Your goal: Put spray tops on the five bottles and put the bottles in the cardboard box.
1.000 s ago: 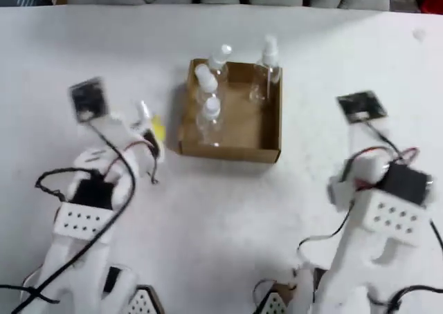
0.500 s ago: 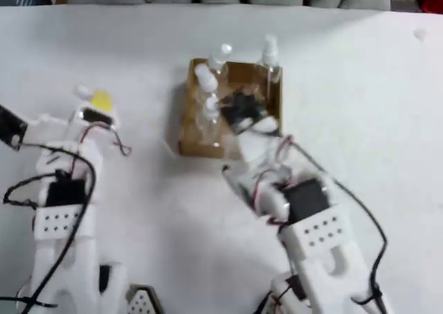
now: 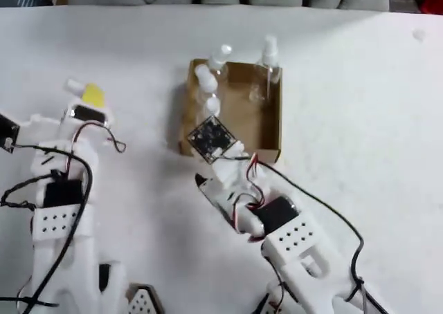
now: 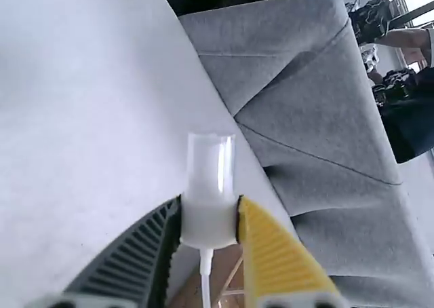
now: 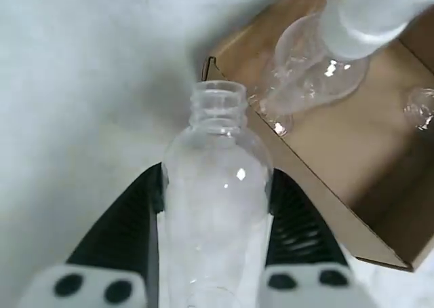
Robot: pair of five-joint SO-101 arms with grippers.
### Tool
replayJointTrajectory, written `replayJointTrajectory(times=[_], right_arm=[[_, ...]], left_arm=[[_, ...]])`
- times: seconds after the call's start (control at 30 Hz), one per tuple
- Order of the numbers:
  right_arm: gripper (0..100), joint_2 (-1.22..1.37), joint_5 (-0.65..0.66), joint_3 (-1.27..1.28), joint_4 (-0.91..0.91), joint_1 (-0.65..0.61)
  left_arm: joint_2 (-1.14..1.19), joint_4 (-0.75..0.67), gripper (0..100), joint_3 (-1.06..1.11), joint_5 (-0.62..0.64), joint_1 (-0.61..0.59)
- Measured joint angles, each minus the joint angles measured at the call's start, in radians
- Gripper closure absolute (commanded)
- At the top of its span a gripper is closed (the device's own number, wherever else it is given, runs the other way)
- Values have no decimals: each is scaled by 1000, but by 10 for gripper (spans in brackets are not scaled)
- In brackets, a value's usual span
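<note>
Left hand: my left gripper (image 4: 209, 220) is closed tight on the spray top (image 4: 209, 186). It holds the white collar, with the clear cap beyond the fingertips and the thin tube running back toward the wrist.
Right hand: my right gripper (image 5: 217, 179) is clamped around the body of the open bottle (image 5: 215, 213), which has no top on its neck.
Where the bottle is: just outside the cardboard box (image 3: 279, 117), at its near corner on the left arm's side. Its neck points away from the wrist, along the fingers.
In the box: capped bottles (image 3: 268, 58) stand inside. I count four for sure.
Key relation: the spray top is well apart from the bottle, across bare table (image 3: 346, 65). From the left hand, the bottle lies toward the right arm and a little nearer the arm bases.
Axis: I judge that the tube end now faces roughly toward the neck. The left wrist must turn, so that tube and neck come on one line.
Nearer arm: neither. I think both must meet between.
Risk: the thin tube may miss the narrow mouth.
</note>
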Motion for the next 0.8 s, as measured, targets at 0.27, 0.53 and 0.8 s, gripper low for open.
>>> replayJointTrajectory(times=[0.27, 0.53, 0.8], right_arm=[[983, 0, 54, 40, -26, -101], [983, 0, 63, 43, -26, -106], [983, -241, 64, 199, -26, -114]], left_arm=[[0, 0, 976, 0, 0, 0], [-204, 89, 976, 21, -32, 20], [-333, 91, 976, 66, -80, 49]])
